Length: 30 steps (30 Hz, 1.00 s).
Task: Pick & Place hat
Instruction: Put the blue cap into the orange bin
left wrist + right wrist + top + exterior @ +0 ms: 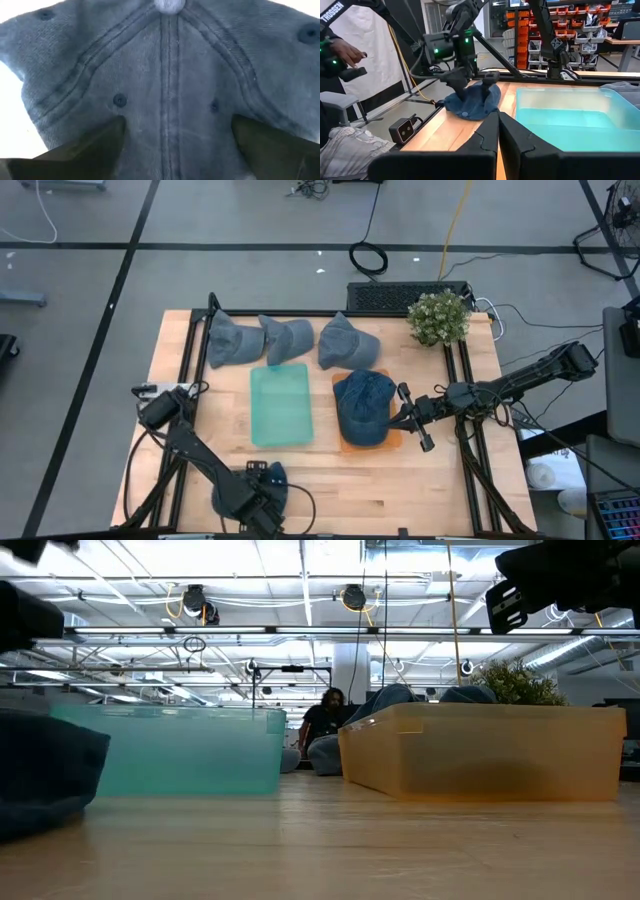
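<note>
While spread wide, left pincer [262, 492] straddles hat [268, 478], right pincer [408, 412] clenched empty.

A wooden worktop [440, 480] carries a teal bin [281, 406] at its middle. Just beside the bin on the right sits an orange bin [392, 439]. Behind the teal bin three grey-blue caps [290, 340] lie in a row, with a potted plant [438, 317] farther right. Nearer the front-left edge than the bin lies a dark blue cap [272, 477].
</note>
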Each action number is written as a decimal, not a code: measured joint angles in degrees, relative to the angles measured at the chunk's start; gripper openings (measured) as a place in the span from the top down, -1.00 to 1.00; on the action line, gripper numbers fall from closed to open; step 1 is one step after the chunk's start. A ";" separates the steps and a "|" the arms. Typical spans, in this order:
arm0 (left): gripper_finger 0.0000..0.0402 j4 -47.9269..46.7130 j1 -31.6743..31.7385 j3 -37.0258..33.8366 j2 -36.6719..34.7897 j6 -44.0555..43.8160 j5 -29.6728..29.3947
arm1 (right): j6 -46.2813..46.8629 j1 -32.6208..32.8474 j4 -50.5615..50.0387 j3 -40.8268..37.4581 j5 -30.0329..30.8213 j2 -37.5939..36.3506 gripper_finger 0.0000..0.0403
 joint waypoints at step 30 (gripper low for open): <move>-0.87 -14.36 2.94 0.15 0.09 -1.63 16.74 | 0.02 0.00 0.02 0.00 -0.02 0.00 1.00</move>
